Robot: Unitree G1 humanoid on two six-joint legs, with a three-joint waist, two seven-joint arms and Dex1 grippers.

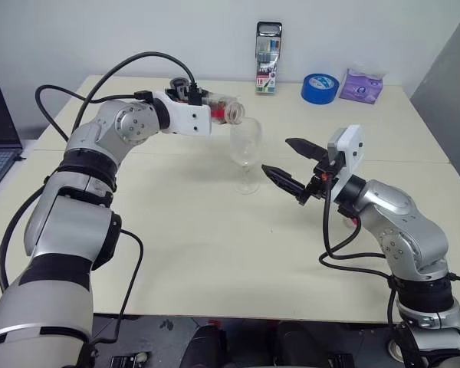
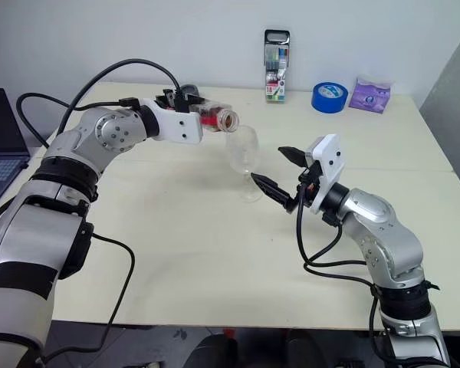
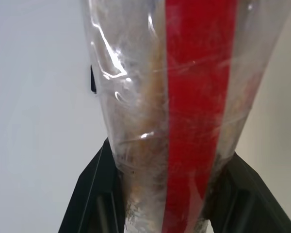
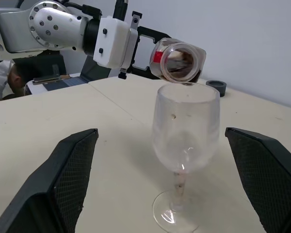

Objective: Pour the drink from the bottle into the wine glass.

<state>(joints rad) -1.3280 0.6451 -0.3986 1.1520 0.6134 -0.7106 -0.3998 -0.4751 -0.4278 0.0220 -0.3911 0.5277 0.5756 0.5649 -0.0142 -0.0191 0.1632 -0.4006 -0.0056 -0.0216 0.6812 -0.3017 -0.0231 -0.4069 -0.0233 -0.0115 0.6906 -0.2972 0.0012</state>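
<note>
text: little legible | clear marker-pen pack (image 1: 267, 58) top centre: "18" on the label, other print too small to read | clear plastic bottle, red label strip (image 3: 199, 97): no lettering visible

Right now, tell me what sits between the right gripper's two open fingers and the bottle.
The wine glass stands between the right gripper and the tipped bottle, whose mouth hangs just over the glass rim. The right wrist view shows this plainly.
</note>
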